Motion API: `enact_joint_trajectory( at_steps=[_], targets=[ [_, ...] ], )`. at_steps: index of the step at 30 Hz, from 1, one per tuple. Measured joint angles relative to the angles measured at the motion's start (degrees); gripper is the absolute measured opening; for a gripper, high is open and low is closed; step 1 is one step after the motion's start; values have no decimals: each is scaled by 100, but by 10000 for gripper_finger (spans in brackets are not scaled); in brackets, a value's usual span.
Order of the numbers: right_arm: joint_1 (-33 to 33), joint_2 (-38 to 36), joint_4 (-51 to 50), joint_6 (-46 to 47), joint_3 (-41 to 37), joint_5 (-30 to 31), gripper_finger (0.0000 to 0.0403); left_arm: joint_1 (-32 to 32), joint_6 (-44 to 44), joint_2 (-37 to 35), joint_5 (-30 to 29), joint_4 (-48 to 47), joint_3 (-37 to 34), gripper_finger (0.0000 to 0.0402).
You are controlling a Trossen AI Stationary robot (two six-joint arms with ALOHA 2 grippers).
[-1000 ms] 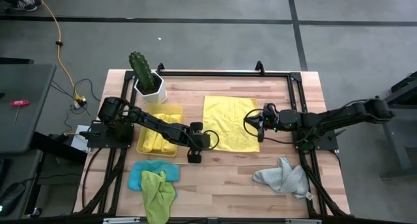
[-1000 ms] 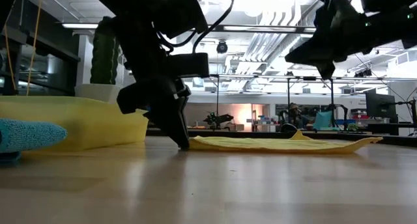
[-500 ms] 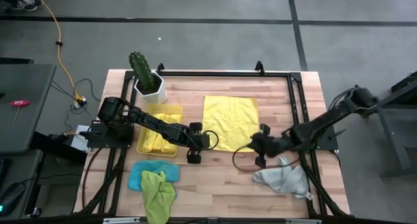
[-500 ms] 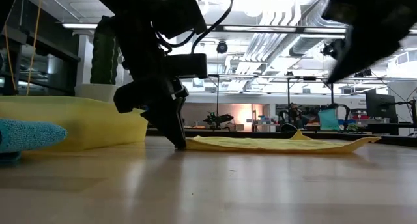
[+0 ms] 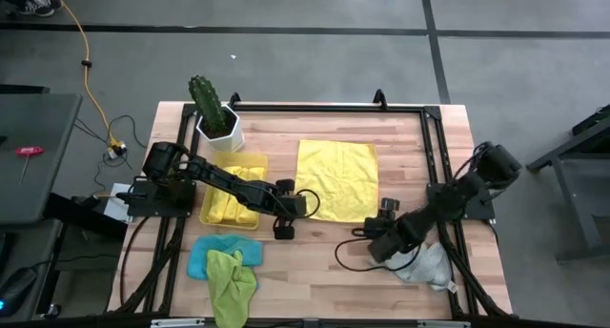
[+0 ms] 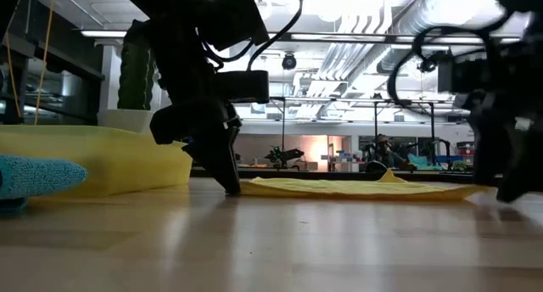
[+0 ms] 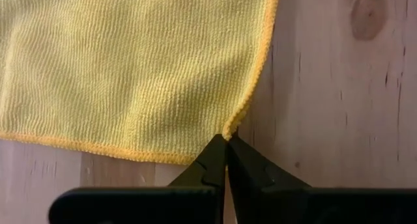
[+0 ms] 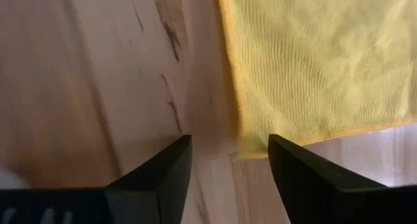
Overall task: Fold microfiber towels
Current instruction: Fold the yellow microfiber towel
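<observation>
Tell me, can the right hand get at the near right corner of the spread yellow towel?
Probably yes. The right hand is open and faces that corner of the yellow towel, with only bare table between them and nothing lying on the corner.

Left arm reaches across low, its pincer (image 5: 297, 206) tipped down at the tabletop with jaws pressed together. Right arm angles in from its side, pincer (image 5: 379, 235) low, jaws about half open, gripping nothing.
</observation>
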Motion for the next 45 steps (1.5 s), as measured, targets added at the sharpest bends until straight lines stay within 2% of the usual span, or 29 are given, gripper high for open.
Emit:
enact_joint_trajectory(
  at_steps=[4,8,13,19,29,34,41,45],
  targets=[
    [21,230,-17,-77,33,209,192,0,-17,-2,0,-56,2,1],
    [20,158,-112,8,22,282,178,2,-19,-2,87,-59,4,1],
    [51,58,-467,79,120,751,160,2,-45,-2,107,-63,4,1],
    [-29,68,-226,8,101,402,154,2,-56,-2,122,-72,4,1],
    [-36,68,54,-227,103,320,154,2,-56,-2,125,-76,4,1],
    [-208,68,-50,-198,103,389,154,2,-56,-2,127,-76,4,1],
    [-395,67,-72,-293,103,-8,154,0,-56,-2,139,-118,3,1],
    [-399,65,-276,-150,103,104,149,-2,-66,-2,142,-148,4,1]
  ],
)
